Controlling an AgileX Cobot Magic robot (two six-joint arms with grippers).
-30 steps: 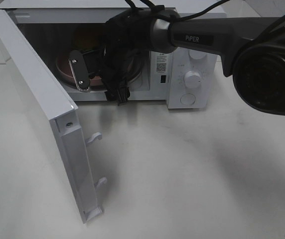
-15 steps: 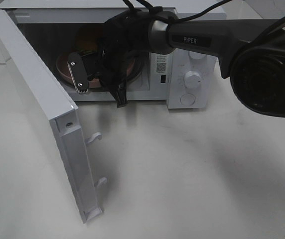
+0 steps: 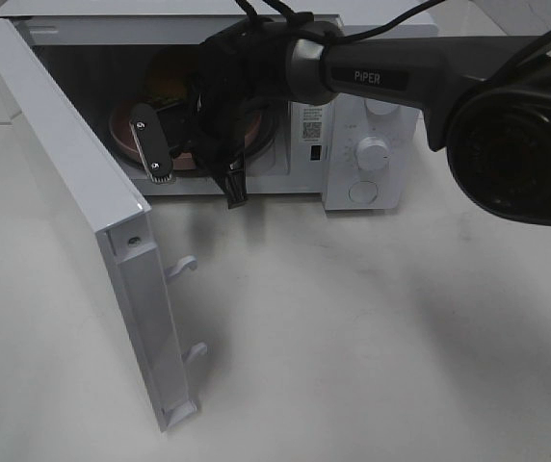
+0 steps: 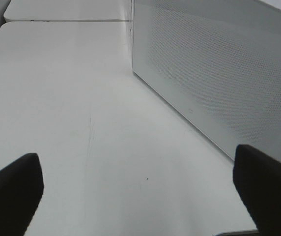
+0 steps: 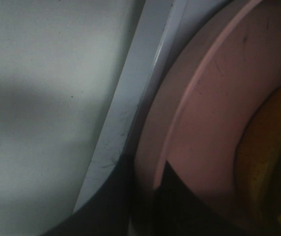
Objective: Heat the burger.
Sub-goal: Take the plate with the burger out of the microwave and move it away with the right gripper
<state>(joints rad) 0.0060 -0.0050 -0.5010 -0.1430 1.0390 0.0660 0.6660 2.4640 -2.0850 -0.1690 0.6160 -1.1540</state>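
Resting on the pink plate (image 3: pixel 126 130) inside the open microwave (image 3: pixel 372 96), the burger (image 3: pixel 168 75) is being shown only in part, its bun half hidden behind the right arm (image 3: pixel 391 72).

A spill is being risked: the plate rim is being pinched at one edge only, so a tilt or a hasty pull would probably send the tall burger sliding or toppling. The rim could also be caught on the microwave's sill (image 5: pixel 130 108) if the plate is being dragged rather than lifted. The microwave door (image 3: pixel 73 192) is standing wide over the worktop (image 3: pixel 372 327), and a careless sweep of the arm could knock it.

The right pincer (image 5: pixel 153 191) is being held nearly closed, clenched on the rim of the pink plate, as the right wrist view is showing. The burger itself is not being touched by it. The left pincer (image 4: pixel 140 196) is being kept fully released, holding nothing, hovering over bare worktop beside the microwave's perforated open door.
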